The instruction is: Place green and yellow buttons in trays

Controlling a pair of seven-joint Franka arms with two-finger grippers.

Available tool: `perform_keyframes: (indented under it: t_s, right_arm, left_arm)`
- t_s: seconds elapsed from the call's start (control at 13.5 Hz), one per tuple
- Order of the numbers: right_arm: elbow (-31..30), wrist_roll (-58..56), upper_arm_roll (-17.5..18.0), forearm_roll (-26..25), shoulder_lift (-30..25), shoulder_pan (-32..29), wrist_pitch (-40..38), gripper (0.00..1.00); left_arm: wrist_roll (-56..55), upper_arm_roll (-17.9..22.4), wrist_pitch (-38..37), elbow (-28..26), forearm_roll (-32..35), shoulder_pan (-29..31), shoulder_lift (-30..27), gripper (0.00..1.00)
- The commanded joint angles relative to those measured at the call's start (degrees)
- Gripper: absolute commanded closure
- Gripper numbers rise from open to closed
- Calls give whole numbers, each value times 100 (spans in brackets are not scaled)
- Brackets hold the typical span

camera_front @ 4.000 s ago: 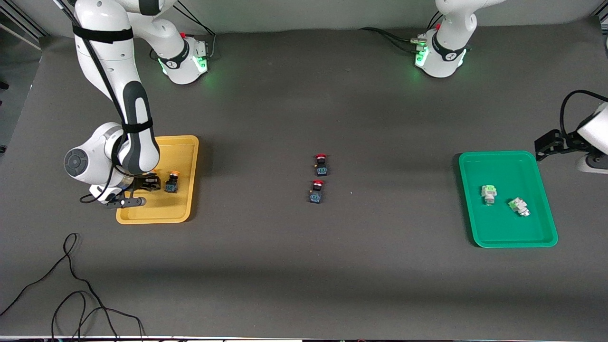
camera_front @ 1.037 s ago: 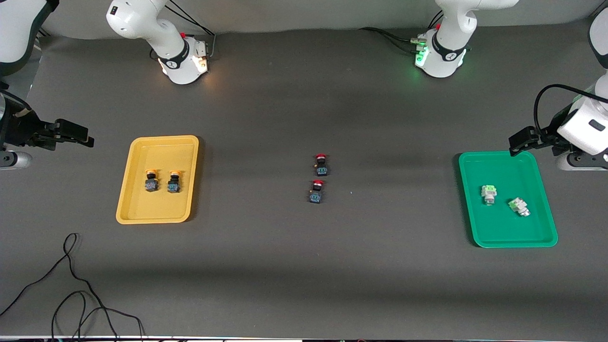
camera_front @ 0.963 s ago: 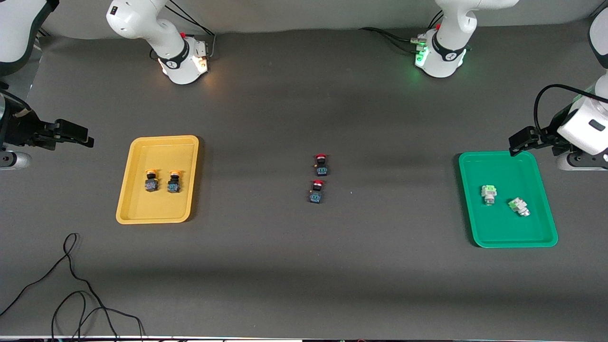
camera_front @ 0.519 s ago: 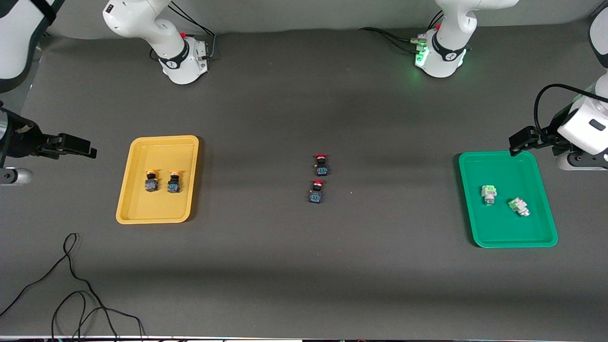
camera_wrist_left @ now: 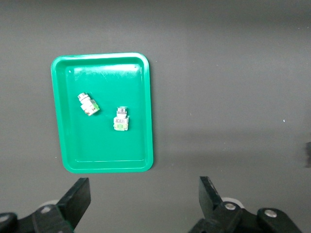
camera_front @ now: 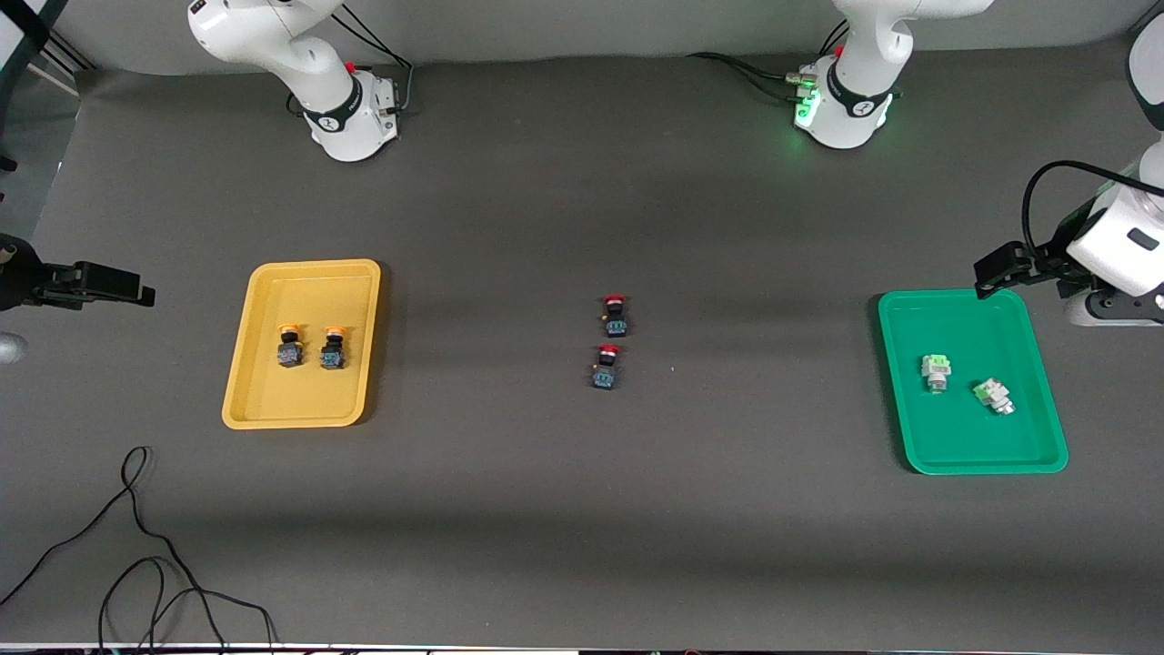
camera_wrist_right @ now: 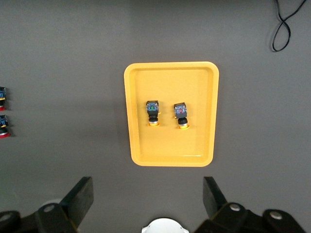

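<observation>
Yellow rimmed plastic tray [camera_front: 309, 405] is occupied by both orange-capped buttons [camera_front: 310, 347]; green rimmed plastic tray [camera_front: 964, 446] by both pale green buttons [camera_front: 966, 381]. Right tool [camera_front: 100, 284] now withdrawn past worktop end, released, nothing held. Left tool [camera_front: 1000, 268] parked over green tray's corner, spread, waiting. Sorting judged complete.

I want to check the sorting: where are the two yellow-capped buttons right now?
Both yellow-capped buttons sit side by side in the yellow tray, toward the right arm's end of the table in the front view, apart from the red-capped switches mid-table.
</observation>
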Motion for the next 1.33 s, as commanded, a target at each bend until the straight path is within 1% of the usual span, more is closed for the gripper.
perform_keyframes:
  t_s: [0.0,0.15,0.22,0.37,0.44,0.59,0.81,0.89,0.96,1.04,1.11,1.26]
  right_arm:
    - [-29,312,1228,-551,-403,-776,-32,0]
    - [-55,399,1914,-789,-508,-1286,-23,0]
    - [-90,478,2335,-842,-579,-1637,-23,0]
    - [-457,549,3397,-1192,-902,-2436,152,0]
    - [-781,558,3751,-1333,-1131,-2657,336,0]
    - [-1466,558,3816,-1370,-1596,-2686,740,0]
    - [-2828,549,3842,-1422,-2475,-2695,1565,0]
    - [-3172,549,3842,-1484,-2695,-2677,1812,0]
    - [-3375,540,3842,-1510,-2828,-2669,2006,0]
    - [-3377,531,3859,-1519,-2803,-2686,2077,0]
    - [-3212,531,3929,-1580,-2716,-2695,2086,0]
    - [-2703,496,3982,-1643,-2339,-2695,2043,0]
  left_arm:
    - [-32,35,-104,86,79,-73,-12,1]
    - [-32,35,-104,86,87,-73,-12,1]
    - [-32,35,-104,86,79,-73,-12,1]
    - [-32,35,-95,86,79,-73,-12,1]
    - [-24,35,-95,86,79,-73,-4,1]
    - [-32,35,-95,86,79,-73,-4,1]
    - [-32,35,-95,86,79,-73,-4,1]
    - [-32,35,-95,86,87,-82,-4,1]
    - [-32,35,-104,86,87,-82,-4,1]
    - [-32,35,-112,86,79,-82,-4,1]
    - [-32,35,-104,86,87,-74,-4,1]
    - [-32,35,-104,86,79,-82,-4,1]
